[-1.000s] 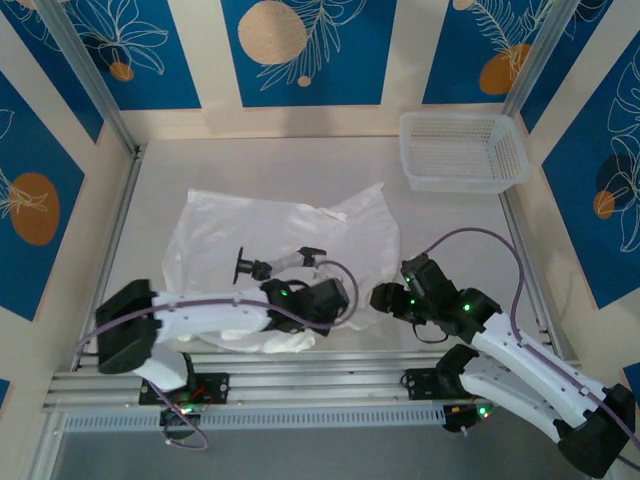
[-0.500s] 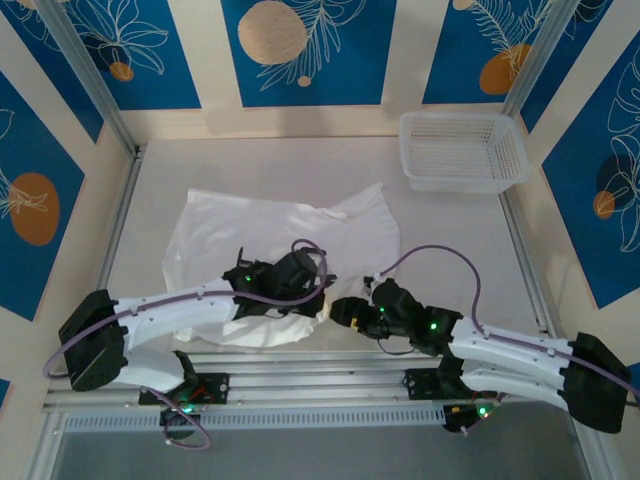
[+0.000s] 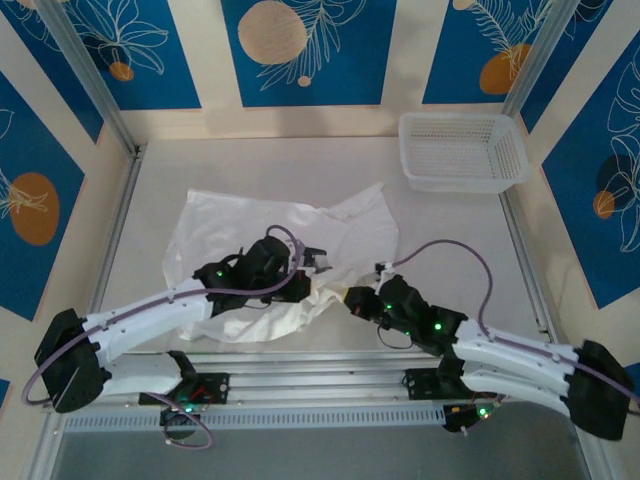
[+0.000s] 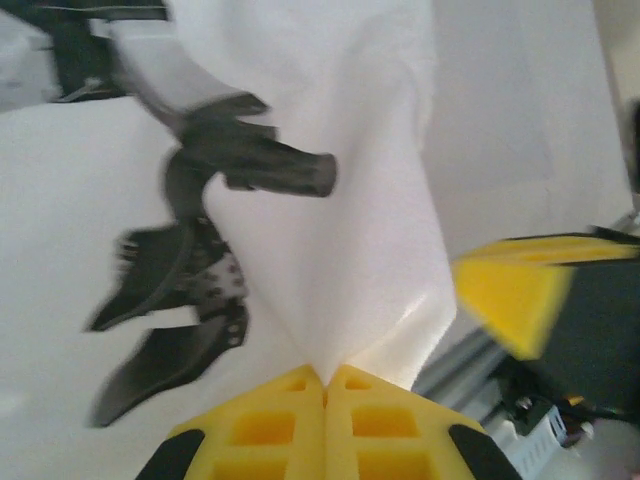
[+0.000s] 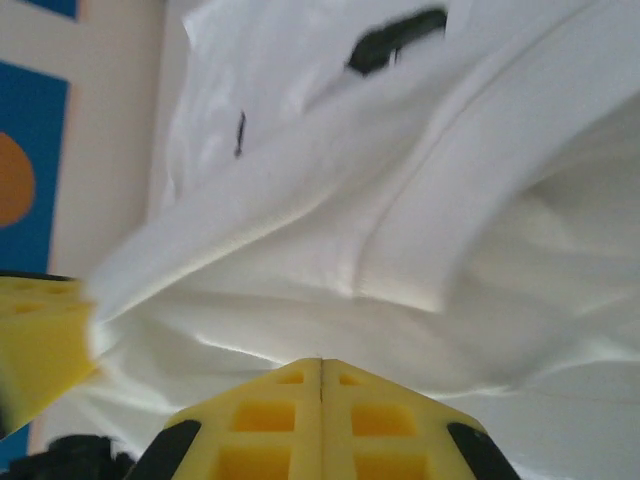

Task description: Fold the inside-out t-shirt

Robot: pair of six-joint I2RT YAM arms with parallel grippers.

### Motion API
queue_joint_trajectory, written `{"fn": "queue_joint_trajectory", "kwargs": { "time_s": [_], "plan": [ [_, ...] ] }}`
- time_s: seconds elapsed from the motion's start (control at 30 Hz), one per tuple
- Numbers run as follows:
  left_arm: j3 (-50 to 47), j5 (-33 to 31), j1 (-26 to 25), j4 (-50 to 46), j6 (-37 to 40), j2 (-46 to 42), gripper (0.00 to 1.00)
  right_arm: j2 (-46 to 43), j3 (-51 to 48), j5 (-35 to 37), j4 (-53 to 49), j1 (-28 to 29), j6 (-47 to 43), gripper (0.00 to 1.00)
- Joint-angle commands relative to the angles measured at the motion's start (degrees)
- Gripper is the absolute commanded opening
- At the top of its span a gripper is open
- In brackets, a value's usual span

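The inside-out t-shirt (image 3: pixel 250 225) lies crumpled left of the basket (image 3: pixel 463 150) and nearer the arms. Its long axis runs left-right, with one corner pointing at the basket. The left gripper (image 4: pixel 325 375) and right gripper (image 5: pixel 321 365) each pinch its near edge, jaws closed on fabric.

The inside-out t-shirt (image 3: pixel 215 230) is thin, matt, wrinkled white cloth. The far-right basket (image 3: pixel 463 182) is white plastic mesh. The worktop (image 3: pixel 300 165) looks smooth and matt.
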Motion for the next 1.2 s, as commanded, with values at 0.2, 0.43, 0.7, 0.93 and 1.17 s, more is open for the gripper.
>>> {"fn": "queue_joint_trajectory", "kwargs": {
  "time_s": [0.2, 0.43, 0.7, 0.93, 1.17],
  "plan": [
    [-1.74, 3.80, 5.28, 0.90, 1.75, 1.87, 0.00, -9.74, -0.57, -4.77, -10.43, -1.85, -7.02, 0.41],
    [-1.52, 5.62, 5.18, 2.08, 0.74, 1.37, 0.00, 11.57, 5.87, -2.59, -1.25, 0.63, -14.49, 0.79],
    [-1.19, 0.06, 5.39, -3.38, -1.09, -1.78, 0.00, 33.65, 12.39, -13.44, 18.05, -1.04, -21.91, 0.85],
    [-0.54, -0.13, 6.02, -4.47, -1.50, -1.79, 0.00, 37.32, 13.48, -11.42, 17.88, -3.68, -23.20, 0.26],
    [-0.23, -4.45, 10.29, -8.89, 3.73, -1.48, 0.00, 18.65, 9.20, -20.70, 10.40, -8.66, -20.98, 0.00]
  ]
}}
